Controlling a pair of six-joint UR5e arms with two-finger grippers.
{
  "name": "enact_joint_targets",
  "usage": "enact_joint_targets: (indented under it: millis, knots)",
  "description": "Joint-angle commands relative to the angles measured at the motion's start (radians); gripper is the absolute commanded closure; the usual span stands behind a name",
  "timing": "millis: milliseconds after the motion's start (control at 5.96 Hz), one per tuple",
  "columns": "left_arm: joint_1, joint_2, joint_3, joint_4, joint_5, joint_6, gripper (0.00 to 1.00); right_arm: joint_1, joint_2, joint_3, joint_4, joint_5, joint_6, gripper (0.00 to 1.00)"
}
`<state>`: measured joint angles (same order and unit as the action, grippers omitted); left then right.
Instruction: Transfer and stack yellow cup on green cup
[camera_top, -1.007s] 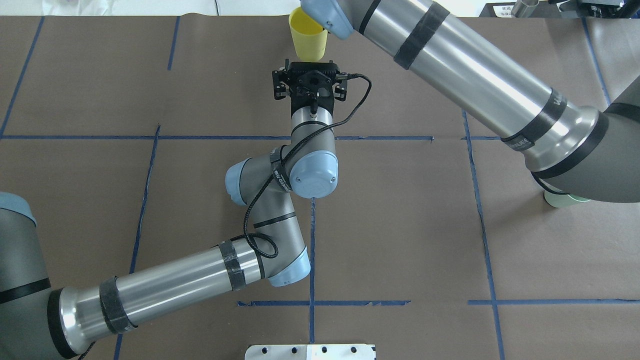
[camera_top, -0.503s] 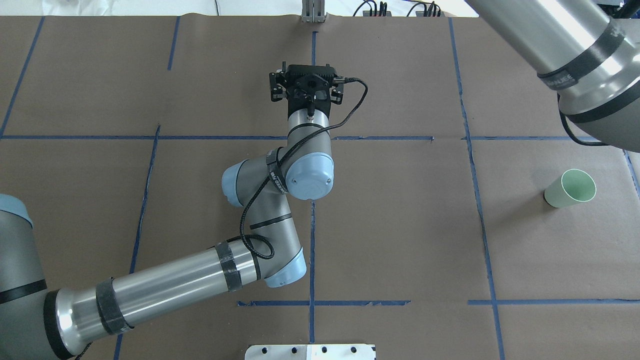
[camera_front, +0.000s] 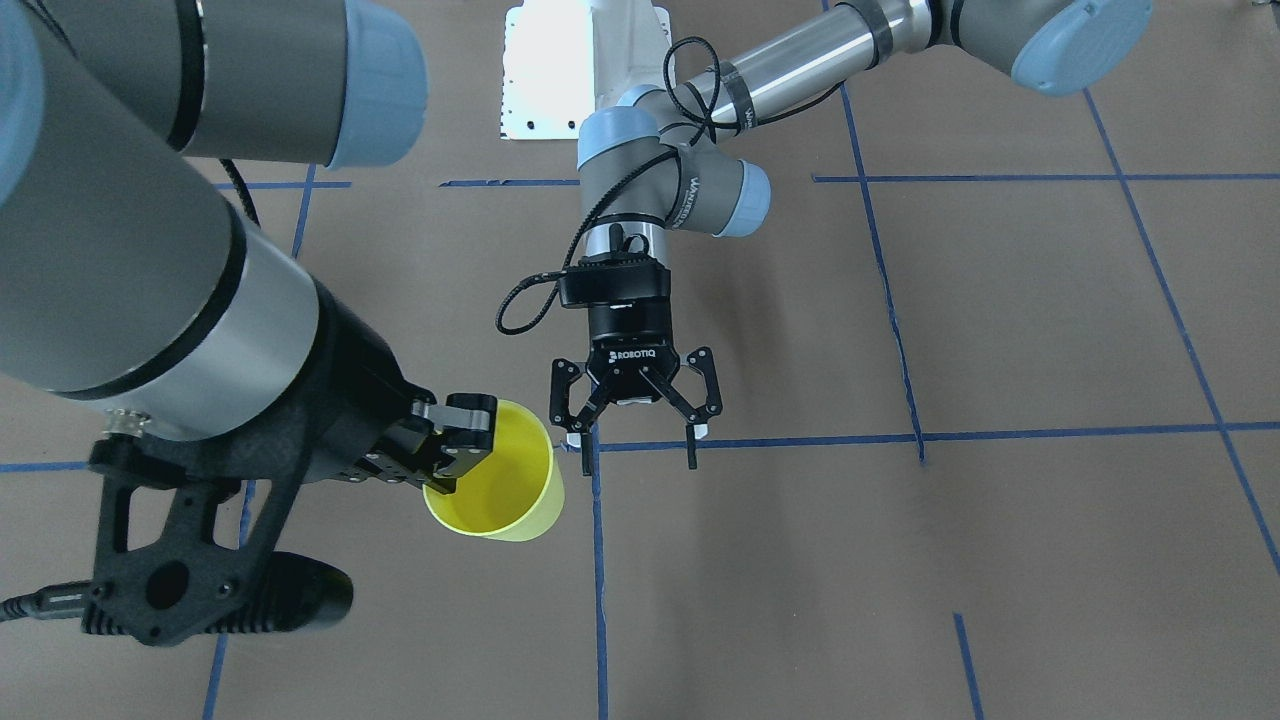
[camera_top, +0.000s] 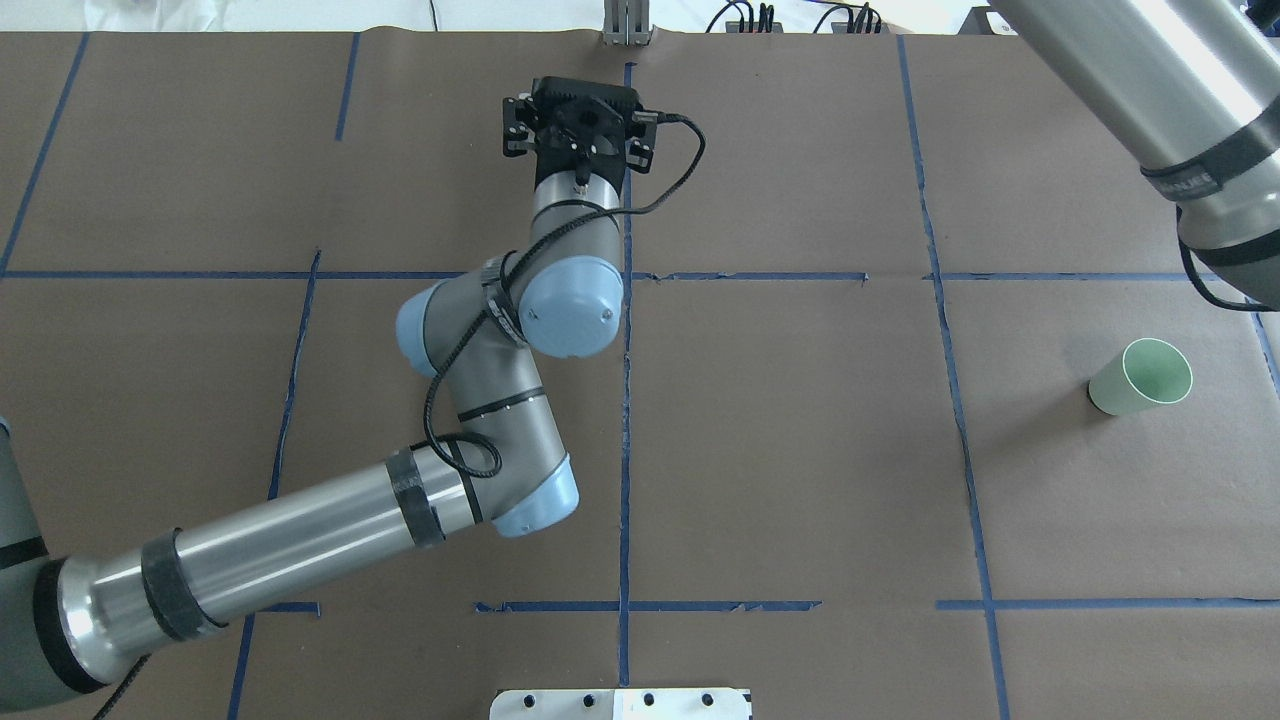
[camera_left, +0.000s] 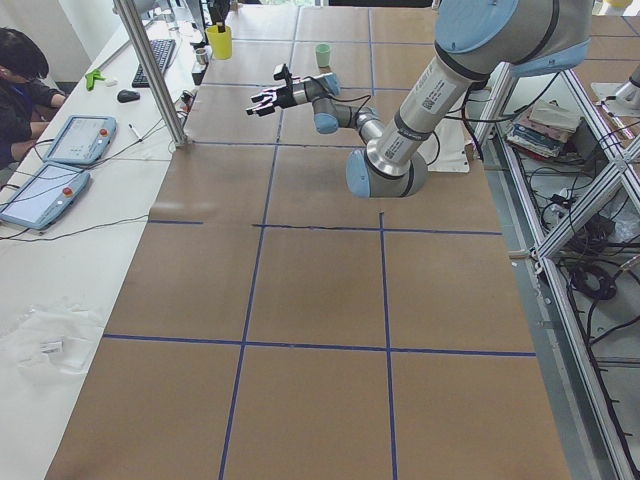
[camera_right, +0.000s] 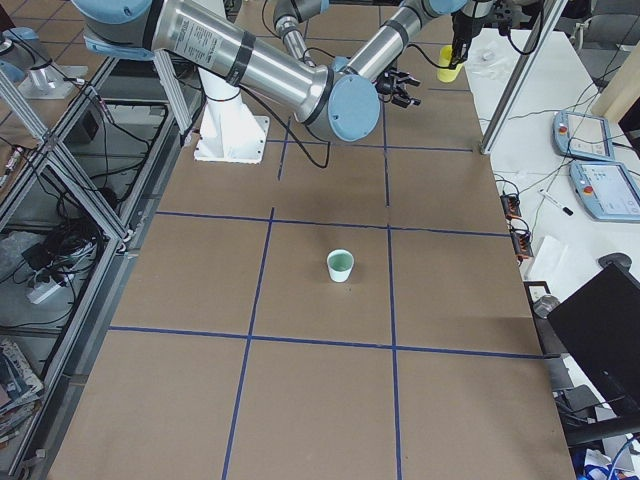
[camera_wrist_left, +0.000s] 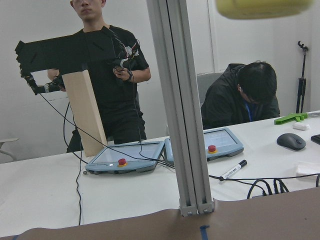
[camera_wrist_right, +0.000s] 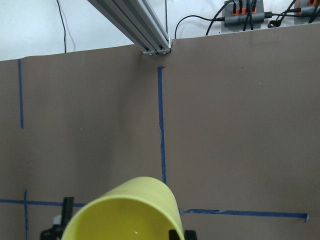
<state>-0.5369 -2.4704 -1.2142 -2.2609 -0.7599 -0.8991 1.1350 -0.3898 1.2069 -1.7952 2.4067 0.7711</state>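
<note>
Two risks; yellow cup (camera_front: 497, 475) aloft, tilted, near surface's operator-side edge, right tool (camera_front: 455, 452) pinching rim only: may slip or swing; left tool (camera_front: 635, 425) spread wide, empty, just beside: clash; green cup (camera_top: 1140, 377) well apart, toward right edge.

White word ROBOTIQ on the black body of the left gripper (camera_front: 637, 450) in the front-facing view, white lettering along the dark band of the left arm (camera_front: 690, 197) near its wrist, too small and turned to read
</note>
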Motion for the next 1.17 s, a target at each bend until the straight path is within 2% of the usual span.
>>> enact_joint_targets:
  millis: [0, 168, 336, 503, 671, 1007]
  knots:
    - [-0.139, 0.059, -0.03, 0.007, -0.266, 0.005, 0.01, 0.009, -0.143, 0.154, -0.001, -0.03, -0.019, 1.0]
    - [-0.222, 0.118, -0.077, 0.023, -0.464, 0.006, 0.01, 0.02, -0.252, 0.272, -0.004, -0.031, -0.065, 1.0]
    - [-0.295, 0.122, -0.125, 0.19, -0.637, 0.006, 0.0, 0.023, -0.347, 0.387, -0.054, -0.041, -0.128, 1.0]
    - [-0.367, 0.125, -0.184, 0.321, -0.815, 0.037, 0.0, 0.032, -0.425, 0.511, -0.16, -0.076, -0.216, 1.0]
    - [-0.423, 0.161, -0.249, 0.431, -0.948, 0.125, 0.0, 0.066, -0.542, 0.634, -0.209, -0.081, -0.343, 1.0]
    - [-0.527, 0.249, -0.329, 0.552, -1.207, 0.317, 0.0, 0.088, -0.79, 0.793, -0.198, -0.083, -0.514, 1.0]
